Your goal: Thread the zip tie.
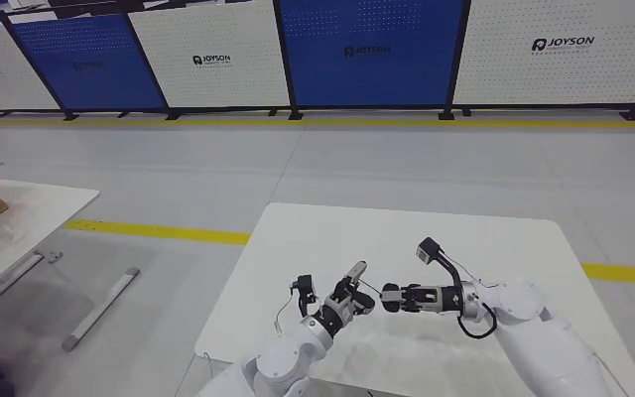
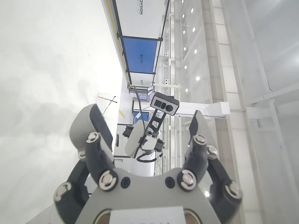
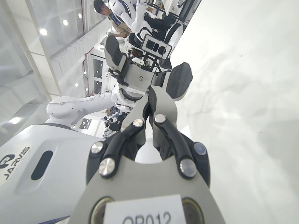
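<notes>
Right pincer (image 3: 150,94) closed tight, pads pressed together on the zip tie (image 3: 153,78). The tie is a thin dark strip, and its free length runs out past the fingertips toward the other arm. That free length crosses the front of the left pincer (image 3: 146,65), roughly in line with the gap between its jaws; cannot tell whether it touches. Left pincer spread wide with nothing clamped, its ribbed black pads (image 2: 102,127) well apart. Seen from above, the two pincers meet nearly tip to tip. The right pincer (image 1: 386,296) points toward the bench's left edge and the left pincer (image 1: 358,285) angles toward the far right corner, with the tie (image 1: 370,289) a faint line bridging them. Both are held off the surface, over the near part of the bench (image 1: 417,233), somewhat closer to its left edge than its right. Bench top white. Past the far edge is grey floor with a yellow line (image 1: 159,231), then a row of blue and white perforated panels (image 1: 372,50) along the back. A second white table (image 1: 40,213) stands off beyond the left edge, with a grey bar (image 1: 99,310) lying on the floor near it.
</notes>
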